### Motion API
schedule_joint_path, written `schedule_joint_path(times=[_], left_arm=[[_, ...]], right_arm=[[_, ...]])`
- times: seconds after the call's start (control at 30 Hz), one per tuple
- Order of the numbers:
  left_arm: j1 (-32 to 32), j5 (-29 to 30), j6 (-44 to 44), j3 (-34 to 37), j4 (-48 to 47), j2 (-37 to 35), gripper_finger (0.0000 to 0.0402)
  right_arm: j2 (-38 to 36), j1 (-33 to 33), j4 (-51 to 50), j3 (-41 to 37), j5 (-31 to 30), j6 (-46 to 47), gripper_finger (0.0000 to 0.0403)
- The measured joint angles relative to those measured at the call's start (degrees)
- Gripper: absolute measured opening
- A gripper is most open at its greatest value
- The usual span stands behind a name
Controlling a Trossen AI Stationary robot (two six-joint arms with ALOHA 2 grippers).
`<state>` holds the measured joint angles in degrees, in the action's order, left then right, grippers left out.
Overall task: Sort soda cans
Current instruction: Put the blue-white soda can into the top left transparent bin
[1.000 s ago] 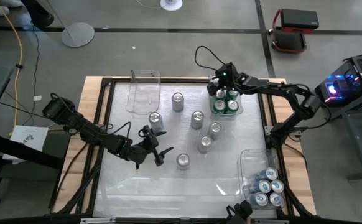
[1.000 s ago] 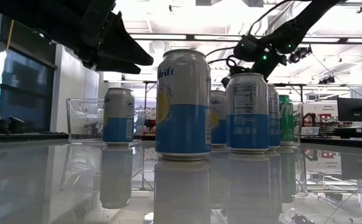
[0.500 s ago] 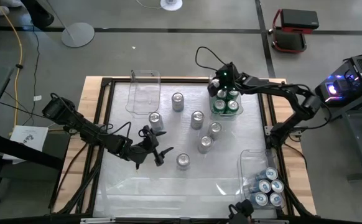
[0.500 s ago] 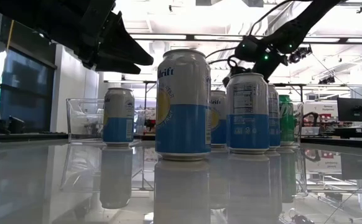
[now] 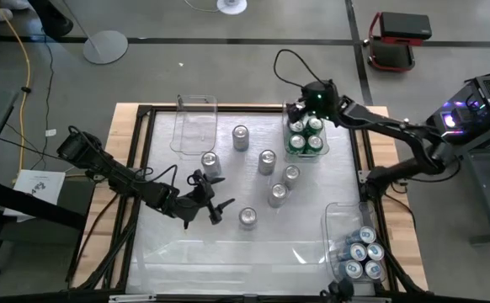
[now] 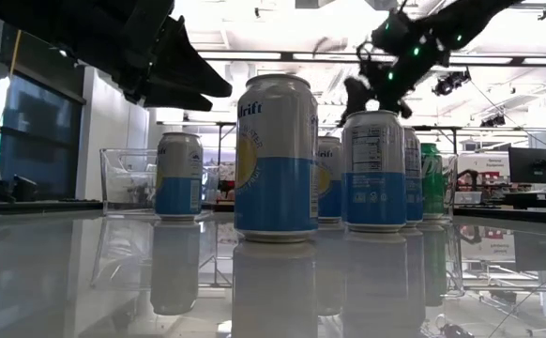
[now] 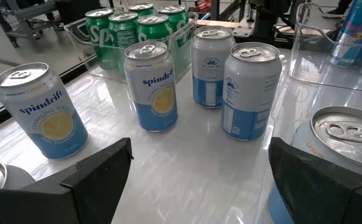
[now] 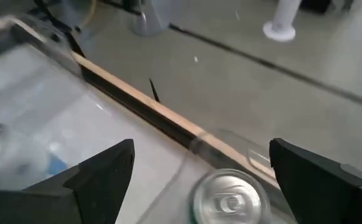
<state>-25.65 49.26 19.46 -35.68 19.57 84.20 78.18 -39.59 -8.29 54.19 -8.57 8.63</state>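
Note:
Several blue-and-white soda cans (image 5: 267, 160) stand upright and loose in the middle of the table, also seen in the left wrist view (image 7: 151, 84). Green cans (image 5: 306, 136) fill a clear bin at the far right, and blue cans (image 5: 360, 252) fill a clear bin at the near right. My left gripper (image 5: 215, 207) hovers open on the near left, with one can (image 7: 343, 134) just beside one of its fingers. My right gripper (image 5: 295, 111) is open above the far edge of the green-can bin. A green can's top (image 8: 231, 199) shows below, between its fingers.
An empty clear bin (image 5: 196, 122) stands at the far left of the table. The table's wooden rim (image 8: 137, 102) runs just beyond the right gripper. Free table surface lies along the near edge (image 5: 228, 252), between the left gripper and the blue-can bin.
My right gripper has risen from just over the green cans and shifted a little toward the table's far right corner. The left arm and all cans have stayed where they were.

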Motion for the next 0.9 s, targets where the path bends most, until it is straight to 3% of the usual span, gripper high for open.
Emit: schedule_joint_path(times=[0.23,0.33,0.43,0.63,0.77,0.9], left_arm=[[-3.4,9.5,-2.0,0.0,-1.9,-6.5,0.0355],[-5.0,10.8,-2.7,0.0,-6.6,-12.3,0.0355],[-4.7,9.4,4.4,0.0,-14.2,-19.6,0.0355],[1.9,-2.2,12.7,0.0,-29.8,-31.4,0.0355],[8.7,-11.6,3.3,-0.3,-34.1,-32.6,0.0355],[15.6,-25.3,-7.0,-5.6,-35.8,-30.3,0.0355]], right_arm=[[-5.2,14.9,0.0,0.1,-6.3,-1.7,0.0358],[-5.3,23.8,0.9,0.1,-9.9,-3.0,0.0358],[-5.3,32.4,2.3,0.1,-14.2,-2.5,0.0358],[-5.3,47.9,1.4,0.1,-20.3,1.7,0.0357],[-5.0,56.5,0.5,0.1,-24.5,4.0,0.0357],[-3.3,62.5,0.6,0.1,-34.2,6.1,0.0357]])
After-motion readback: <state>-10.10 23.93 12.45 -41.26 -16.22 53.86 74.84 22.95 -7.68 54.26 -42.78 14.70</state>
